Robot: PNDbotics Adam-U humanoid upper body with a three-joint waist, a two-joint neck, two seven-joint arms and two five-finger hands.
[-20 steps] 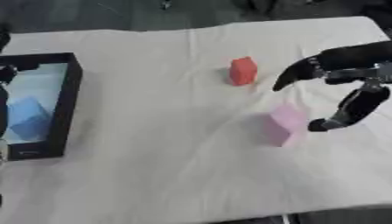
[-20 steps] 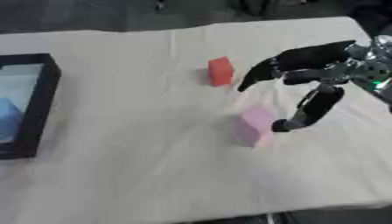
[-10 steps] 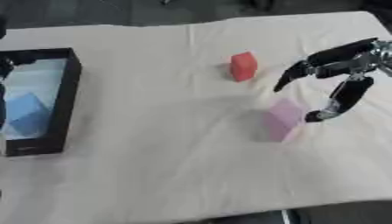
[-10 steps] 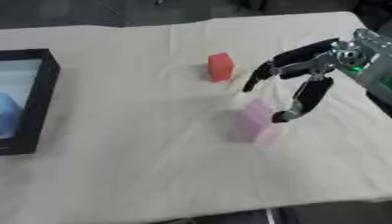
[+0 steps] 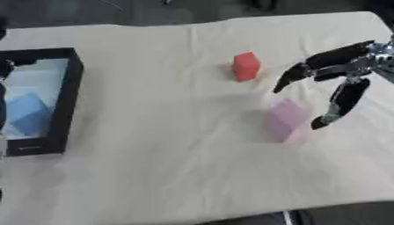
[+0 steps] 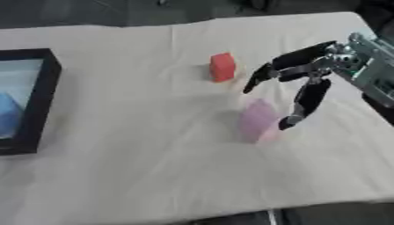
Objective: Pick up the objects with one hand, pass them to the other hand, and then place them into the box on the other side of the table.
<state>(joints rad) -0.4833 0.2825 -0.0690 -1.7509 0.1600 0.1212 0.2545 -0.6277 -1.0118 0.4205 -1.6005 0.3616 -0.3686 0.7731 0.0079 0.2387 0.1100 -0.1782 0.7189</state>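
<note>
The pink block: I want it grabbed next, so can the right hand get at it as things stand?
Probably yes. The right hand hangs open beside the pink block, thumb close to its right side, and nothing lies between them. The red block stands apart, farther back.

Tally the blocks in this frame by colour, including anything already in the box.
Red block: 1
Pink block: 1
Blue block, in the box: 1
Total: 3 blocks

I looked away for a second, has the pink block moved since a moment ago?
No. The pink block still lies just below and right of the red block, with the open right hand spread beside it.
</note>
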